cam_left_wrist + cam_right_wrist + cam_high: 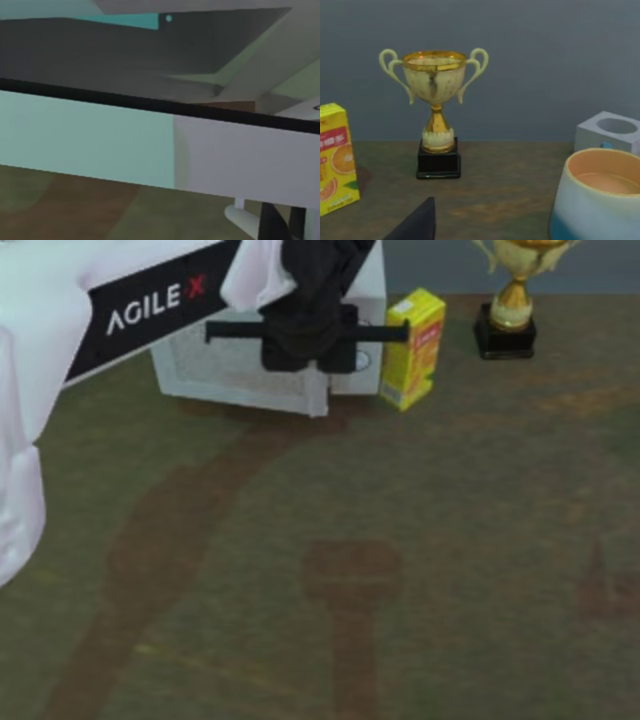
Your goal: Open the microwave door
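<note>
Reaching across the far end of the bench (420, 570), the left arm sets its hand (308, 335) over the front of the microwave (370, 280). The microwave door (230, 370) lies just below the hand, its handle edge (318, 398) standing slightly proud, probably ajar; a yellow juice carton (412, 350) stands beside. The left wrist view shows the door's pale edge (240, 160) very close and bluish interior (85, 135); whether the fingers are spread cannot be told. The right wrist view faces a trophy (435, 110) and bowl (595, 195); that arm looks parked.
</note>
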You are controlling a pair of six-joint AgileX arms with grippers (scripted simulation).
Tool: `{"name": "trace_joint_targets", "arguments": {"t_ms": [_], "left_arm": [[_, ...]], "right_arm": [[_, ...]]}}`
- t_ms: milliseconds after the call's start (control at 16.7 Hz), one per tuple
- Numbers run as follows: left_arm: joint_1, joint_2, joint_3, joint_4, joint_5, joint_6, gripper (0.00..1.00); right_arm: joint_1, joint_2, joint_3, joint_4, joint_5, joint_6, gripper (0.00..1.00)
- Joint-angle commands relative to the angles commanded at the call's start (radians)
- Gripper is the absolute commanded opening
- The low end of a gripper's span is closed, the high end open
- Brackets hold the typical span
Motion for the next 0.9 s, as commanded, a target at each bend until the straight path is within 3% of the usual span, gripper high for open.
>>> {"name": "trace_joint_targets", "arguments": {"t_ms": [420,900], "left_arm": [[-0.006,0.001,-0.005,0.003,0.005,-0.001,0.0],[0.011,-0.097,-0.153,0.08,0.052,0.103,0.0]], "right_arm": [[0.0,0.0,0.0,0.0,0.0,0.0,1.0],[0.0,0.0,0.0,0.0,0.0,0.0,1.0]]}}
